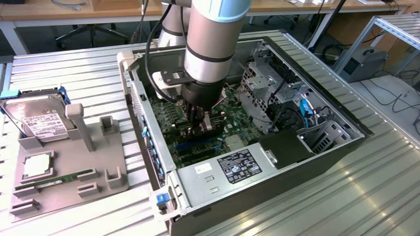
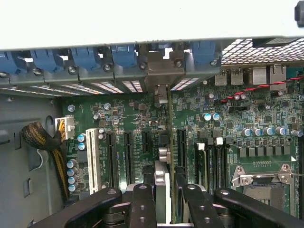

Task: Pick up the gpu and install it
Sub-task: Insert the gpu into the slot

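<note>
Right now, in the exterior view, I have the arm (image 1: 208, 44) standing almost vertical over the open case (image 1: 328, 147), its wrist reaching straight down into the middle of it. My tool (image 1: 200, 129) sits low over the motherboard (image 1: 226, 114), with the gpu (image 1: 208, 123) clamped between its fingers; the card stands on edge, close to the slots (image 1: 194, 143), though I cannot tell from here whether it is touching them. A power supply (image 1: 223, 172) lies at the near end of the case and a drive cage (image 1: 262, 86) sits toward the exterior view's right. On the counter (image 1: 367, 196), to the exterior view's left of the case, I see a grey holder (image 1: 66, 189) carrying a hard drive (image 1: 39, 120) lying flat and a memory stick (image 1: 56, 181) standing on its long edge.

Next, in the wrist view, I look along the tool's black fingers (image 2: 142, 206), which are closed on the gpu (image 2: 161, 185) seen edge-on between them. The card's silver bracket (image 2: 160, 76) runs up to the case's rear wall, in among the row of blue slot latches (image 2: 85, 59). It lines up between two black slots (image 2: 129, 156) on the green motherboard (image 2: 237, 118). A white slot (image 2: 91, 156) and a braided cable (image 2: 47, 147) lie to one side, the CPU socket (image 2: 263, 183) to the other.
</note>
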{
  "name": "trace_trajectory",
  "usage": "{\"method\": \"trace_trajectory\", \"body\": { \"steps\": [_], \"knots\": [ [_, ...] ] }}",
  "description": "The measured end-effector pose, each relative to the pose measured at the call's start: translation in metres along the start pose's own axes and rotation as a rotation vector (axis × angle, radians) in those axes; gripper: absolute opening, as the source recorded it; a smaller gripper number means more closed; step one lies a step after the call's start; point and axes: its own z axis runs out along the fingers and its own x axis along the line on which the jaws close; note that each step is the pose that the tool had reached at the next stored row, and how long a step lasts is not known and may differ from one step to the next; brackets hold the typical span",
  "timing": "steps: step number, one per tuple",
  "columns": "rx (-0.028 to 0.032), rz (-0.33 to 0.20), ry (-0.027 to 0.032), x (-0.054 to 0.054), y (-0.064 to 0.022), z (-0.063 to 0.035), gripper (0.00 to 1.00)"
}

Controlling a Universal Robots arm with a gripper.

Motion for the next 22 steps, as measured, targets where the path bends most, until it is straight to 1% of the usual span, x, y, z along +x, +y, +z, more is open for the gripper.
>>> {"method": "trace_trajectory", "body": {
  "steps": [8, 15, 22],
  "knots": [
    [-0.0001, 0.0, 0.0002, 0.0, 0.0, 0.0, 0.27],
    [0.0, -0.024, 0.0006, 0.0, 0.0, 0.0001, 0.27],
    [-0.0001, -0.024, 0.0006, 0.0, -0.0001, 0.0012, 0.27]
  ]
}}
